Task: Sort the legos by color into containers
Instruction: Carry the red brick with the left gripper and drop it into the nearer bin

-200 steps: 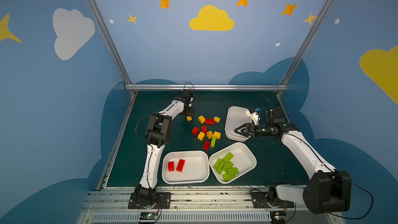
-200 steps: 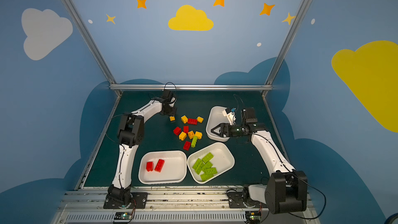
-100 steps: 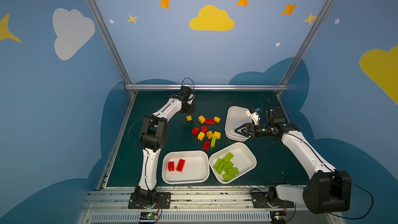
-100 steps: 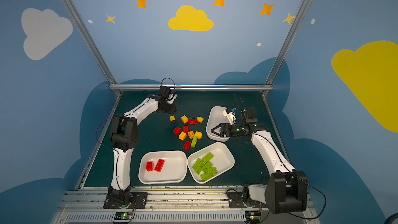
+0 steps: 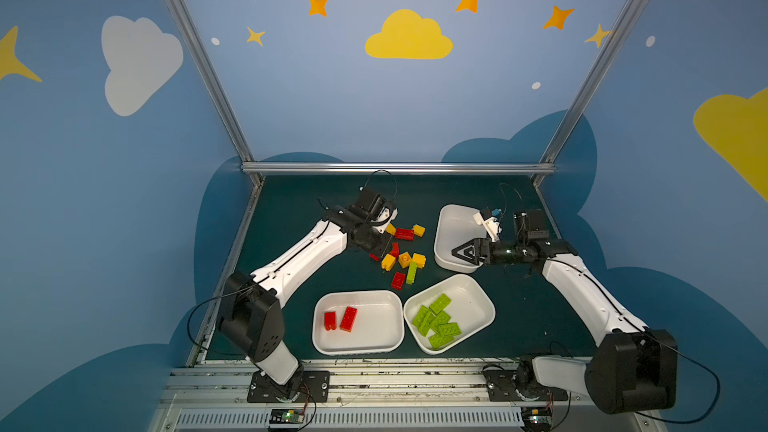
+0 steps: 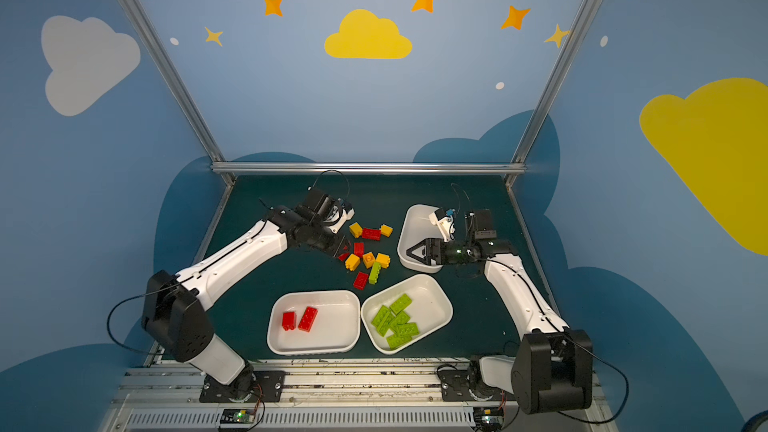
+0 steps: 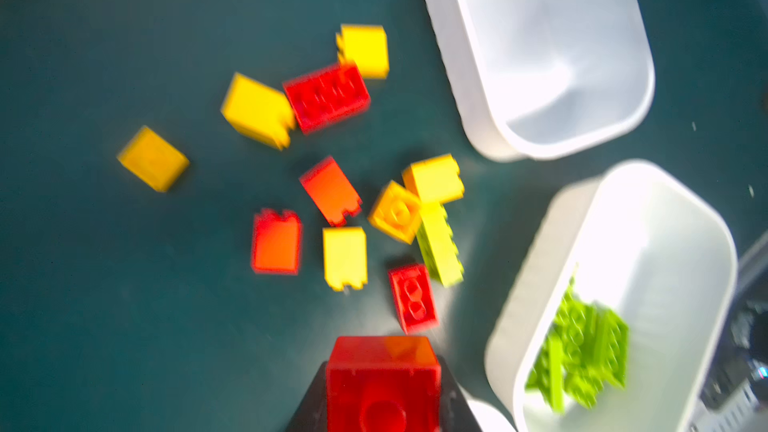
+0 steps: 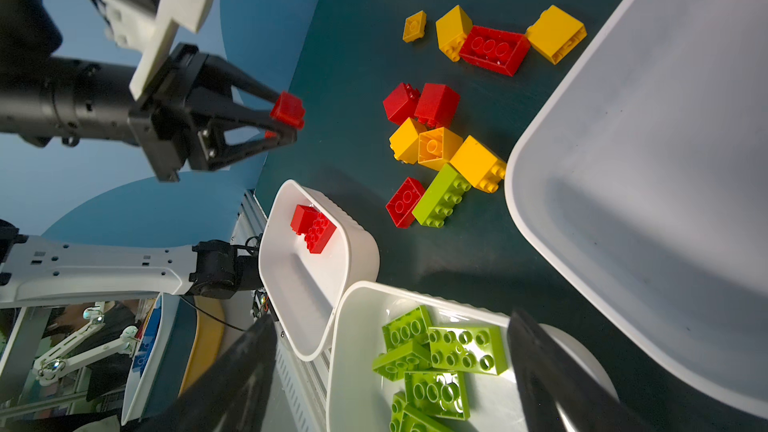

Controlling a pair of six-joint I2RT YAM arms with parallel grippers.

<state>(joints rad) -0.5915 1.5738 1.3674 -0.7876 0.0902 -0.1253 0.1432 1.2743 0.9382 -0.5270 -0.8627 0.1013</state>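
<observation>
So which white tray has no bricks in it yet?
The far tray, by the right gripper. It is empty; one near tray holds red bricks, its neighbour green bricks.

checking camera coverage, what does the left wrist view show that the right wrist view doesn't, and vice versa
Only the left wrist view: both long walls of the empty tray, though blurred.
Only the right wrist view: the left gripper from outside, shut on the held red brick; the red tray with two red bricks; the right gripper, jaws open.
Both: the held red brick, the loose pile, its lone loose green brick, the green tray.
</observation>
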